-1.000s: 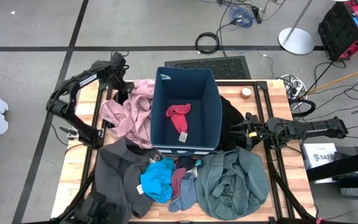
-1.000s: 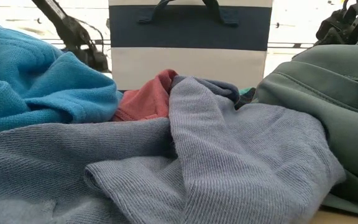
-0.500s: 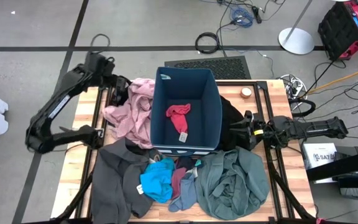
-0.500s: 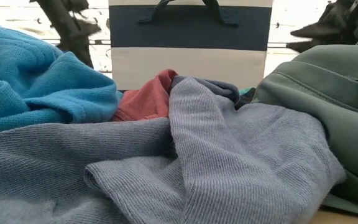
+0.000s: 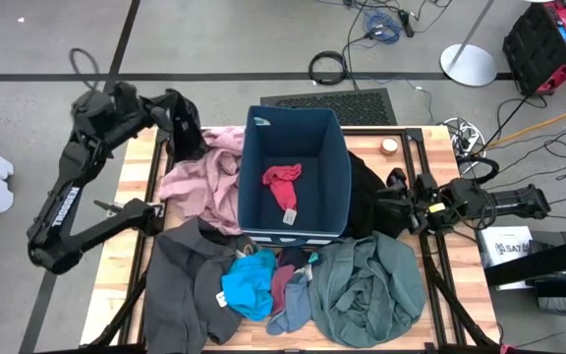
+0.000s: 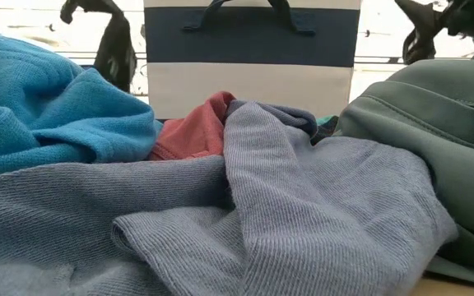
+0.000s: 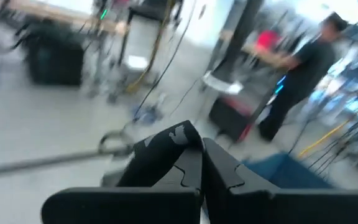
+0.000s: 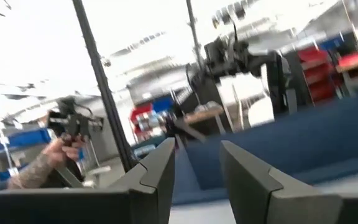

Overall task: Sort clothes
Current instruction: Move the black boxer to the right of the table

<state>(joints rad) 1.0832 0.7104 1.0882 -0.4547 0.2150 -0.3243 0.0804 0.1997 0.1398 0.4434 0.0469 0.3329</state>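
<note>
At the near edge of the table [image 5: 136,211] lie the clothes. A small grey-blue piece [image 5: 291,307] sits at the front, soft and ribbed, folded over itself. Just beside it is a bright blue piece [image 5: 248,285], bunched up. A dark red piece [image 5: 281,285] lies between them, touching both. To one side a big dark grey piece [image 5: 187,280] is spread flat. To the other side a grey-green piece [image 5: 367,285] is heaped in big folds.

Behind these stands the bin [image 5: 251,187], tall, navy blue and open on top. One small red piece [image 5: 282,180] lies on its floor, with a white tag just beside it. Nothing else shows inside.

A black piece [image 5: 365,202] lies against the bin on the right arm's side. The right gripper [image 5: 393,200] is just beside it, high over the table. Its fingers [image 8: 157,177] stand a little apart. Nothing shows between them.

A big pink piece [image 5: 204,177] lies crumpled against the other side of the bin, reaching up to the far edge of the table.

The left gripper [image 5: 187,128] is at the far corner, above the pink piece. Its fingers [image 7: 166,165] are pressed tight together. A dark cloth seems to hang down from it, but what it grips cannot be told for sure.
</note>
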